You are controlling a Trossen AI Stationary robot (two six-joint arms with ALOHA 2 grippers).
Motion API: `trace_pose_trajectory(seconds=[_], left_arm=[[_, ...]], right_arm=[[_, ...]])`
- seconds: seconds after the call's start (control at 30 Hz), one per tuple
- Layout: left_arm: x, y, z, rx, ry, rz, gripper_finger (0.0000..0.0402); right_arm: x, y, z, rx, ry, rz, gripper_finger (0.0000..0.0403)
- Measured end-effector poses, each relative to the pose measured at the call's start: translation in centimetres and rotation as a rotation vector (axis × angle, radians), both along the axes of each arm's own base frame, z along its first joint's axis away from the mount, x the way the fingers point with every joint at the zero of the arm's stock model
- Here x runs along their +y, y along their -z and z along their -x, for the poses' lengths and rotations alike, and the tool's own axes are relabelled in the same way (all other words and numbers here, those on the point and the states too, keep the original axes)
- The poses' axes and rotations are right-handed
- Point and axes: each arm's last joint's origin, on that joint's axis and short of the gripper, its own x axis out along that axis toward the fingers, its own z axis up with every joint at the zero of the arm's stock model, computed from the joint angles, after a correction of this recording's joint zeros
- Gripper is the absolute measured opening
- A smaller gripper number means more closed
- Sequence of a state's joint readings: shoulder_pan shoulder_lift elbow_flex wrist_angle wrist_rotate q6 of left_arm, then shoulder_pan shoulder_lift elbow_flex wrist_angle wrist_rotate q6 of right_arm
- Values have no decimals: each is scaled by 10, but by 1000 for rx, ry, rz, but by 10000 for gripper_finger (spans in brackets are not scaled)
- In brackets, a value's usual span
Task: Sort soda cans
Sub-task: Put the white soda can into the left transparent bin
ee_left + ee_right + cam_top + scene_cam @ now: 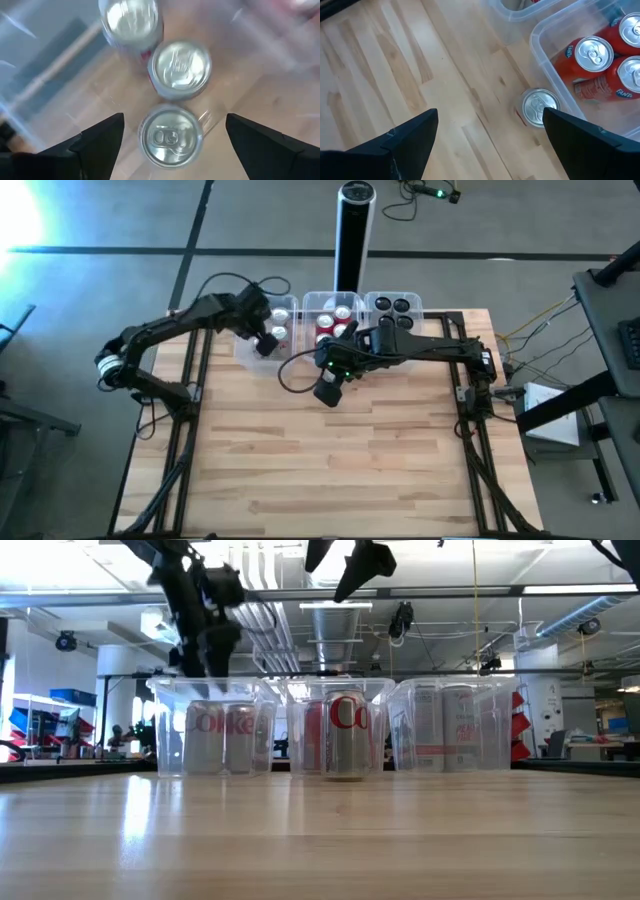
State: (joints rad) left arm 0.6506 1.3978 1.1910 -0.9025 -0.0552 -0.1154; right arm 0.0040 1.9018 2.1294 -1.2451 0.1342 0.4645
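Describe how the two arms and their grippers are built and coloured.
Both arms are dark, jointed links. The left arm trails a black cable; the right arm shows a small green light near its wrist. Each gripper has two dark, wedge-shaped fingers.

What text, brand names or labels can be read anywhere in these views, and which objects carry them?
"Coke": on the silver cans in the left tub, low view.
"Co": red letters on the silver can standing in front of the middle tub; the rest is hidden.
"Fant": on a red can in a tub, right wrist view, cut off at the picture's edge.
Print on the cans in the right tub: too blurred to read.
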Motion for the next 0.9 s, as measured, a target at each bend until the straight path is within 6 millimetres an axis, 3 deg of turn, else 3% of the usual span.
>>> trace_pose_trajectory(seconds=[0.13, 0.23, 0.3, 0.43, 0.63, 0.9], left_arm=[[-12, -34, 14, -108, 10, -66, 328], [-25, -52, 31, -201, 26, -107, 327], [-35, -59, 42, -282, 47, -134, 327], [-52, -62, 58, -454, 59, -159, 327], [-62, -53, 70, -571, 44, -166, 326], [-63, -42, 72, -575, 4, -139, 326]], right_arm=[[-1, 26, 2, 94, 118, -18, 354], [-2, 39, 11, 131, 426, -5, 353], [0, 42, 15, 106, 625, -17, 352], [6, 56, 11, 27, 857, -107, 359], [3, 92, -1, -99, 936, -85, 364], [-12, 114, 4, -5, 881, 2, 364]])
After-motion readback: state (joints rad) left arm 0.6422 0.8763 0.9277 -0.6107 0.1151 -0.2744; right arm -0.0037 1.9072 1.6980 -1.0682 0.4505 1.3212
